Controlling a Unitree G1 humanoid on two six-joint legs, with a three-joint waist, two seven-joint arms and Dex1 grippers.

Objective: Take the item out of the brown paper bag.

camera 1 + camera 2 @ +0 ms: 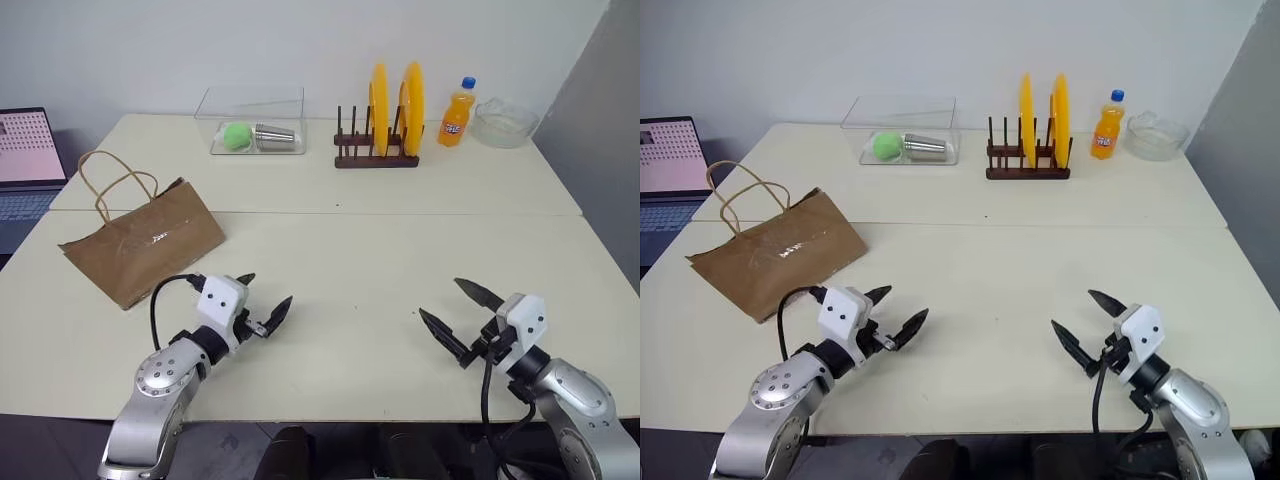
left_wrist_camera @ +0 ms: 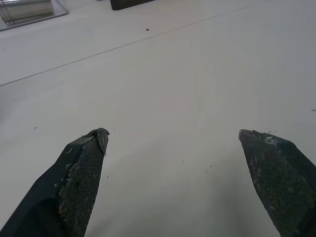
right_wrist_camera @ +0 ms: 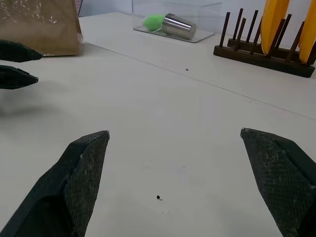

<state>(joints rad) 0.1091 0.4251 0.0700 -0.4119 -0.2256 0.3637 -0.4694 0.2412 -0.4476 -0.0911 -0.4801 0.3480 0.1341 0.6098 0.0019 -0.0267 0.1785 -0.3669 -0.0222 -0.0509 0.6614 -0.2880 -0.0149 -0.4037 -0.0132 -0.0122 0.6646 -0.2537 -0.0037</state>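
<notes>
Bag (image 1: 140, 245) lies on its side at ten o'clock on the table (image 1: 400, 240), handles up and back — nothing taken out yet; you can't see the cola bottle, presumably inside. Left gripper (image 1: 262, 303) and right gripper (image 1: 461, 312) hover at eight and four, both spread wide, empty. Reach and extraction remain.

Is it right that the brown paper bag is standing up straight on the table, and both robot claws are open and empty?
Not quite. The brown paper bag is lying flat on its side on the table, not standing; the left eye view shows this. The rest holds: the left gripper and right gripper are both open and empty.
</notes>
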